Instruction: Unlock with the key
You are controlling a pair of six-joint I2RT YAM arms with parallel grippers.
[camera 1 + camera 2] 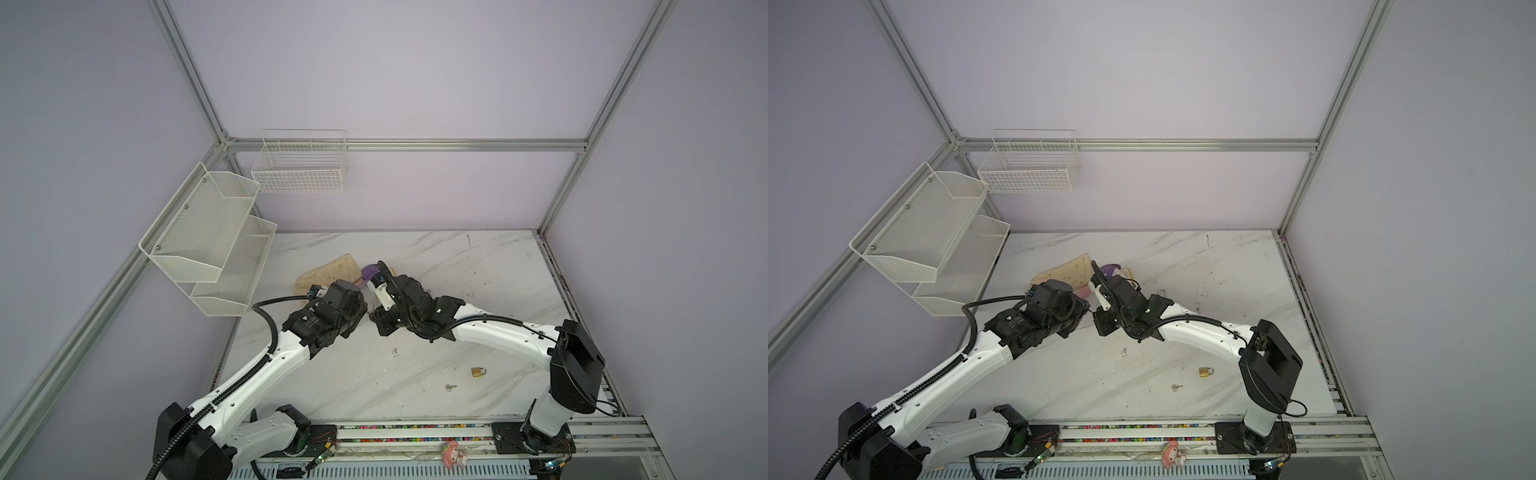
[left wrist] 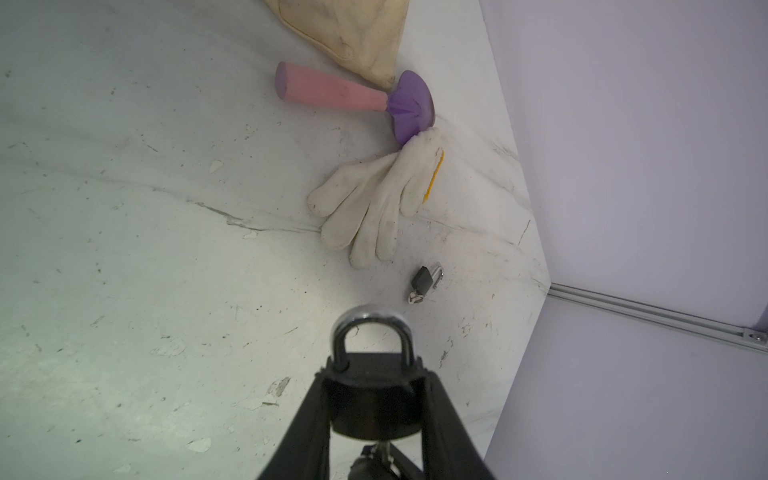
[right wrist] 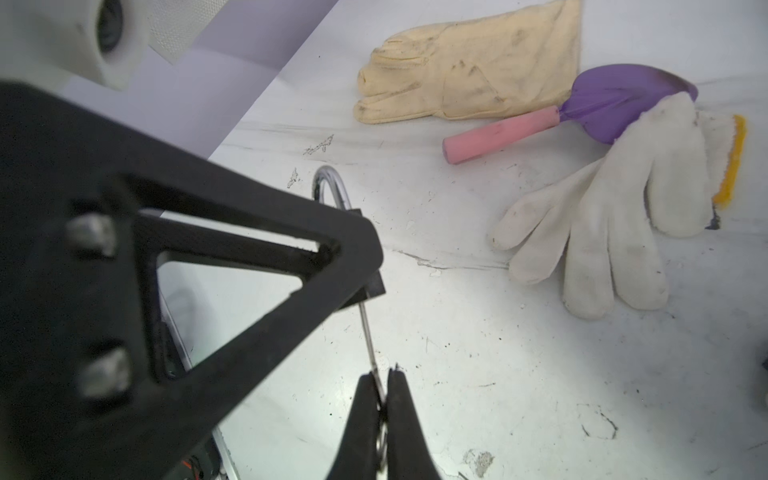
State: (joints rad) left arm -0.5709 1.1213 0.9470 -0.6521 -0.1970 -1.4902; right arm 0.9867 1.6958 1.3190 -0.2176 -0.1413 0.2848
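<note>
My left gripper (image 2: 376, 374) clamps the padlock (image 2: 374, 405) by its sides, and my right gripper (image 3: 380, 384), pinched on the key (image 3: 368, 332), faces its bottom, the shaft seeming to enter there, so I think the turn goes around this line.

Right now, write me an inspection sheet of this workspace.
Surface: marble-look tabletop, scuffed and chipped.
Job's things: black padlock, shackle looks seated; key at its underside, apparently inserted.
Clutter: brass padlock, loose key, small black padlock, cream glove, white glove, pink-handled scoop.
Grippers: left gripper shut on black padlock; right gripper shut on key.
Cables: black conduits along both arms, no snag seen.
Surroundings: wire basket, mesh shelf, aluminium frame.
</note>
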